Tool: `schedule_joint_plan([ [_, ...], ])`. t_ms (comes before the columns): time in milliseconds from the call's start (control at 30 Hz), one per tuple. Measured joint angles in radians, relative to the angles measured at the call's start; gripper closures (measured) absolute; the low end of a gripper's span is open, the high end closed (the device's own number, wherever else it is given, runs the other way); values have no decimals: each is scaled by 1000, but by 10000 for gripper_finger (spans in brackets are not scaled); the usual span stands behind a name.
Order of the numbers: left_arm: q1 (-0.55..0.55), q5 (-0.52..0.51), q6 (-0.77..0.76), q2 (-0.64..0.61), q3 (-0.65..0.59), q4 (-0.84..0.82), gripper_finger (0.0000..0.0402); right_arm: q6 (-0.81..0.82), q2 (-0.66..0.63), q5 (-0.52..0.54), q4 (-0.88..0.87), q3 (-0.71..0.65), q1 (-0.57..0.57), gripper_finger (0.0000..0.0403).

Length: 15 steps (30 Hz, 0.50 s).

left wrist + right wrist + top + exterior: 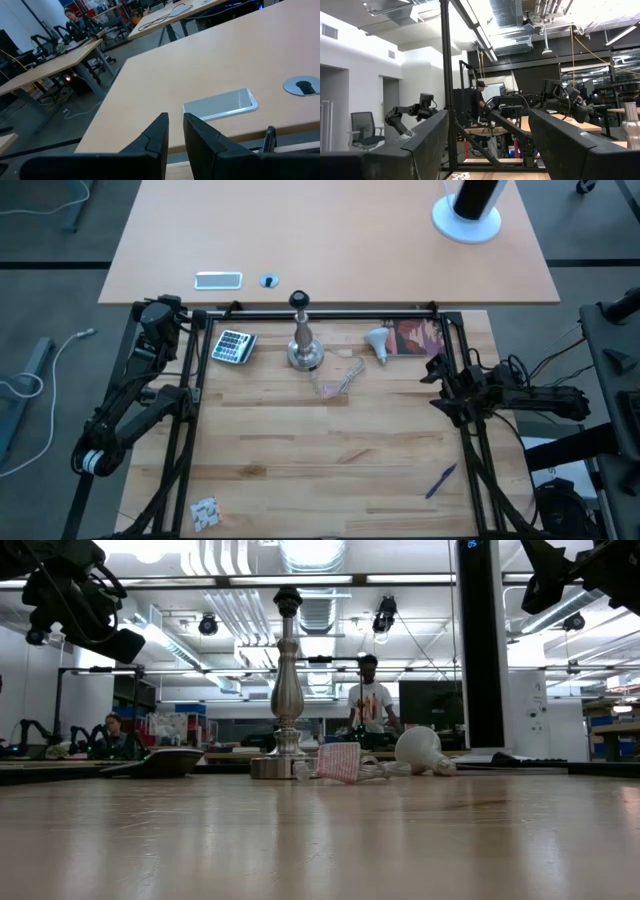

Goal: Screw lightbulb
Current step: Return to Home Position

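Note:
The lightbulb (377, 339) (420, 748), white with a grey screw base, lies on its side on the wooden table, just right of the silver lamp stand (303, 345) (286, 690). The stand is upright on its round foot, black socket on top. My left gripper (160, 312) (175, 125) hovers over the table's far left corner, with only a narrow gap between its fingers and nothing in it. My right gripper (437, 383) (487, 120) hangs at the right edge, wide open, tilted upward, nothing between its fingers. Both are well away from the bulb.
A calculator (233, 347) lies left of the stand and clear plastic packaging (335, 380) in front of it. A reddish booklet (415, 337) lies right of the bulb. A pen (440, 480) and a paper scrap (204, 513) lie near the front edge. People show in the room beyond (370, 705).

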Motion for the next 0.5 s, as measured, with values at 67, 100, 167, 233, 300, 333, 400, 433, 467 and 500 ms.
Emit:
schedule_joint_plan([
  [67,0,0,0,0,0,0,351,0,0,0,0,0,0,124],
  [100,0,0,0,0,0,0,351,0,0,0,0,0,0,121],
  [167,0,0,0,0,0,0,351,0,0,0,0,0,0,117],
  [233,0,0,0,0,0,0,351,0,0,0,0,0,0,112],
  [300,0,0,0,0,0,0,351,0,0,0,0,0,0,108],
  [333,0,0,0,0,0,0,351,0,0,0,0,0,0,107],
  [400,0,0,0,0,0,0,351,0,0,0,0,0,0,103],
  [433,0,0,0,0,0,0,351,0,0,0,0,0,0,102],
  [467,0,0,0,0,0,0,351,0,0,0,0,0,0,100],
  [500,0,0,0,0,0,0,351,0,0,0,0,0,0,99],
])
